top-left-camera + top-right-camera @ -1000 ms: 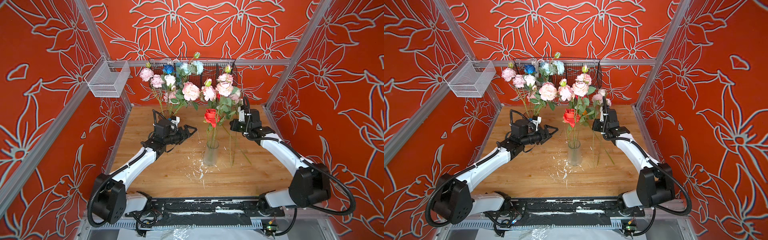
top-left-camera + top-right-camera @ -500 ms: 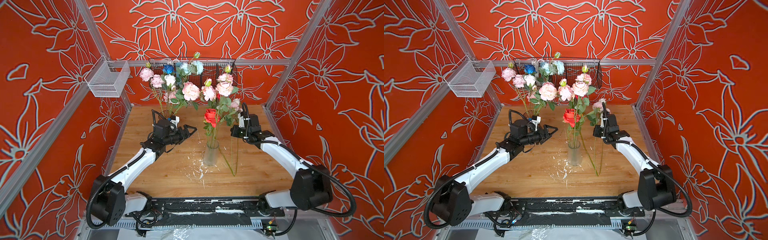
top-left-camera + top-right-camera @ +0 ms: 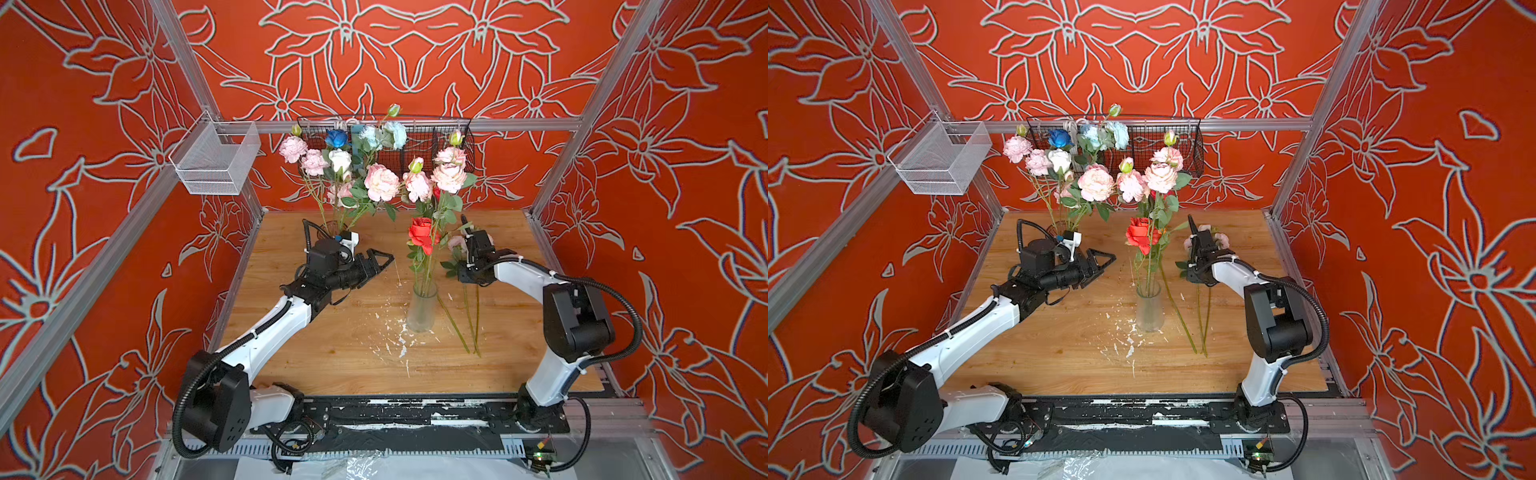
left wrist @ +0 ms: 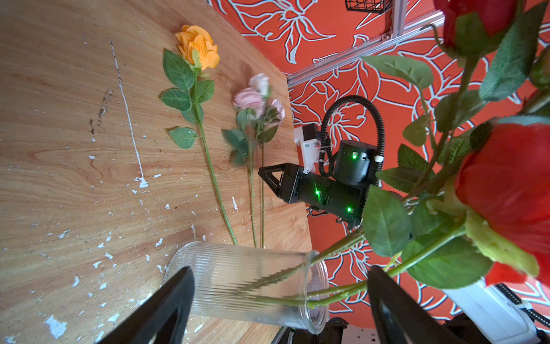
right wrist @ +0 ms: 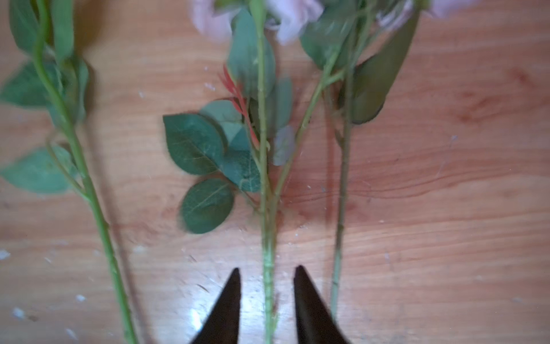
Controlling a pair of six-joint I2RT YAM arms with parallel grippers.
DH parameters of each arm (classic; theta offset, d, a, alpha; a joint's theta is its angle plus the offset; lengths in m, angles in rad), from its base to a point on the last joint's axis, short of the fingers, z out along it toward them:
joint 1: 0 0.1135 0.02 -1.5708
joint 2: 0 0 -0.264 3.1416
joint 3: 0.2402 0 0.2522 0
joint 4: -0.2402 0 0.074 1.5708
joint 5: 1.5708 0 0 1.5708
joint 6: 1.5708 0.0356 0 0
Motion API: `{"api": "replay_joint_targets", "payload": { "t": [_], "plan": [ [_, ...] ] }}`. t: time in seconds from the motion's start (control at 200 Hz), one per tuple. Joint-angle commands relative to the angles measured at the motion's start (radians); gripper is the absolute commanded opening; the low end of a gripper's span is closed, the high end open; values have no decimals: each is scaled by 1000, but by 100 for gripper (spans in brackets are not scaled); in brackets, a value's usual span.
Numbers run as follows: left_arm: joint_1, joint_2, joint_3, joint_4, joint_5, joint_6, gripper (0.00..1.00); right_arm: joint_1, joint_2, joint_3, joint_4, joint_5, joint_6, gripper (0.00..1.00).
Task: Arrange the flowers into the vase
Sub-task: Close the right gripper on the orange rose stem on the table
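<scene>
Looking in over the arm bases: a ribbed glass vase [image 3: 422, 309] stands upright near the centre of the wooden table [image 3: 332, 357] in both top views. Some of the flowers [image 3: 446, 178] are already in it, a red rose [image 3: 422, 235] lowest and pale pink blooms higher up. A second bunch [image 3: 345, 166] of pink, white and blue heads rises at upper left of centre, its foot mostly hidden behind the left wrist.

Just right of the vase, loose stems lie flat on the wood. The left wrist view shows them best: an orange rose [image 4: 198, 46] and a pale pink spray [image 4: 253, 98], side by side.

The right gripper [image 5: 267, 272] points down over these stems. Its own wrist view, blurred, shows the two black fingertips narrowly parted. One green stem [image 5: 268, 238] runs between them with a sliver of wood showing on each side; nothing is pinched.

The left gripper [image 3: 380, 258] hovers left of the vase, well apart from it. It is aimed toward the vase with its jaws spread wide and empty.

A black wire basket [image 3: 453, 139] hangs on the back wall. A white mesh basket [image 3: 216, 162] hangs at upper left.
</scene>
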Motion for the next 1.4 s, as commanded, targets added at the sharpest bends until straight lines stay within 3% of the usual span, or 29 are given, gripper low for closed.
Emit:
{"api": "replay_joint_targets", "payload": {
  "t": [0.0,0.2,0.435,0.761,0.881,0.926,0.986,1.096,1.396],
  "plan": [
    [4,-8,-9,21,11,-1,91,-3,-69,33,-25,9,-6,40],
    [8,-9,-10,21,6,1,91,76,-144,-53,56,-166,18,43],
    [11,-6,-12,27,7,-1,91,113,-35,-32,76,-304,-7,38],
    [19,-23,-12,7,-20,24,91,173,104,-5,83,-205,19,36],
    [18,-26,-13,10,-16,20,91,176,124,-9,67,-150,38,27],
    [18,-29,-13,10,-17,19,91,175,120,-15,57,-106,50,19],
    [18,-34,-14,11,-17,19,91,172,102,-33,55,-69,64,10],
    [18,-42,-16,13,-21,19,91,164,37,-75,101,-80,72,2],
    [23,-67,-21,15,-27,19,91,164,-189,-115,139,-165,63,0]
  ]
}}
